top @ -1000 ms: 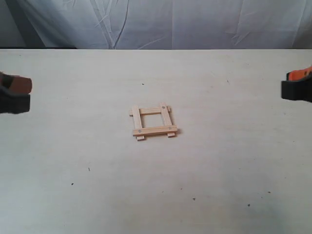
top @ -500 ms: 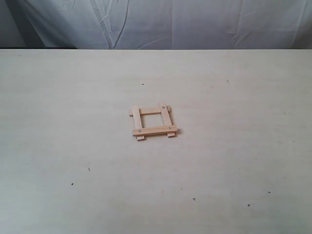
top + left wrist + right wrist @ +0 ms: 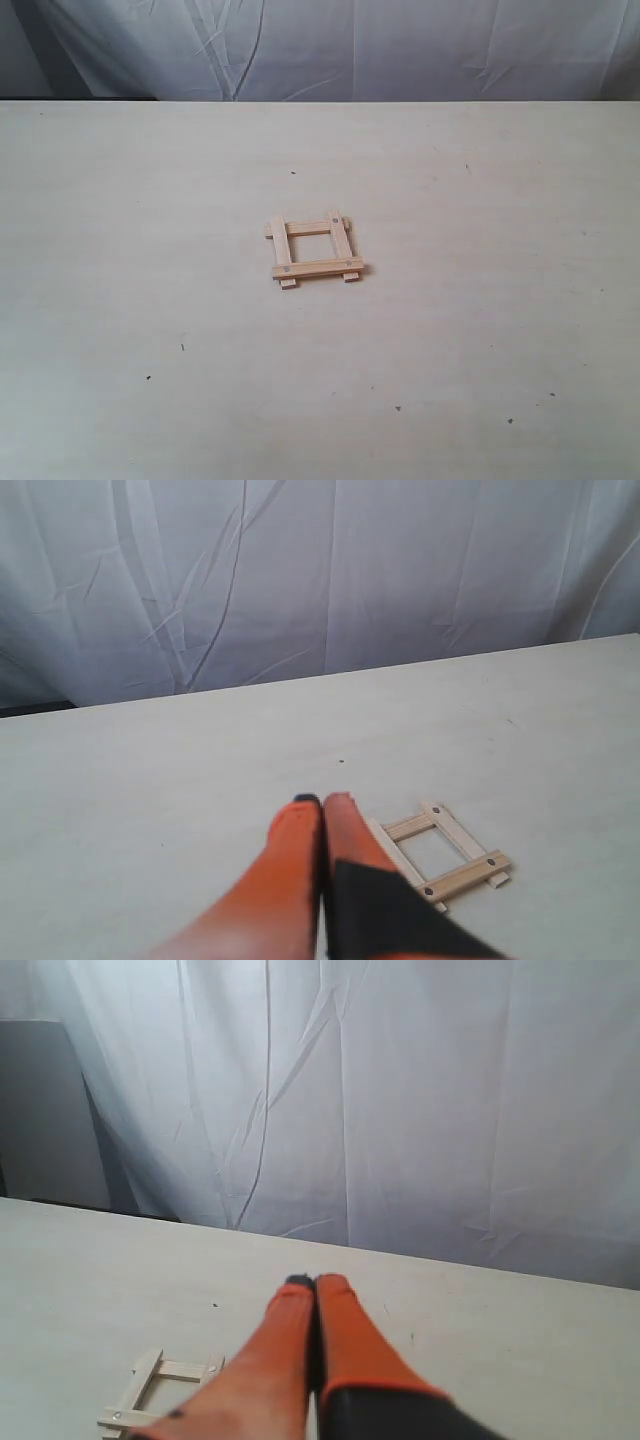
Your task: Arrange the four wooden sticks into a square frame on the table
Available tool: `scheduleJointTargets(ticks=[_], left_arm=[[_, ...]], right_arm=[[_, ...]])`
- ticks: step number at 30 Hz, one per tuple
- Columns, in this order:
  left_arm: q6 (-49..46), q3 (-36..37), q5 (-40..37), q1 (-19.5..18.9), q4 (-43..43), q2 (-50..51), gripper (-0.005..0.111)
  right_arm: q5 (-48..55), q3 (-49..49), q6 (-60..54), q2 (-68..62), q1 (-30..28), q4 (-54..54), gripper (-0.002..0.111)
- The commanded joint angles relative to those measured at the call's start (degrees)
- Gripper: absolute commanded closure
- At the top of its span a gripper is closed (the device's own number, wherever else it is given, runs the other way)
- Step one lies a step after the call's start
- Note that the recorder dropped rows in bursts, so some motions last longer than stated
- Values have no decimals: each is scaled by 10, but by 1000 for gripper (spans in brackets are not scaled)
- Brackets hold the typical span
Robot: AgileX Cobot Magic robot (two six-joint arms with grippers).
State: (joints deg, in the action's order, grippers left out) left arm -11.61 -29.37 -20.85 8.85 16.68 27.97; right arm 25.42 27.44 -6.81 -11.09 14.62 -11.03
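The four wooden sticks lie overlapped as a small square frame (image 3: 314,250) near the middle of the table (image 3: 480,330), ends sticking out a little at the corners. The same frame (image 3: 445,855) shows beside my left gripper (image 3: 322,800), whose orange fingers are pressed together with nothing between them, held above the table. In the right wrist view the frame (image 3: 150,1395) lies off to one side of my right gripper (image 3: 315,1282), also shut and empty. Neither gripper appears in the exterior view.
A pale wrinkled cloth backdrop (image 3: 350,45) hangs behind the table's far edge. A few tiny dark specks (image 3: 293,172) dot the tabletop. A grey panel (image 3: 45,1110) stands at the backdrop's side in the right wrist view.
A second ago both grippers showed at the left and right edges of the exterior view; they have since withdrawn out of it. The frame has not moved.
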Motion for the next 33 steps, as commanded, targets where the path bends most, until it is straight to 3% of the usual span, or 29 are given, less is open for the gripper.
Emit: scheduleJointTargets(ticks=[1,10,15,18,22,33], left_arm=[[3,4,5,3,2,-3,107],[3,4,5,3,2,-3,107],[3,4,5,3,2,-3,107],[3,4,5,3,2,-3,107],[3,4,5,3,2,-3,107],[3,4,5,3,2,-3,107]], right_arm=[[-6,-3,-2,4,-7,21,108],[-8,-18,51,14,-86,68,108],[-33,-160,54,100,-106,80,108],[-33,-239,56,111,-106,80,108],[-36,-274,58,111,-106,70,108],[-47,-274,59,111,-106,62,108]])
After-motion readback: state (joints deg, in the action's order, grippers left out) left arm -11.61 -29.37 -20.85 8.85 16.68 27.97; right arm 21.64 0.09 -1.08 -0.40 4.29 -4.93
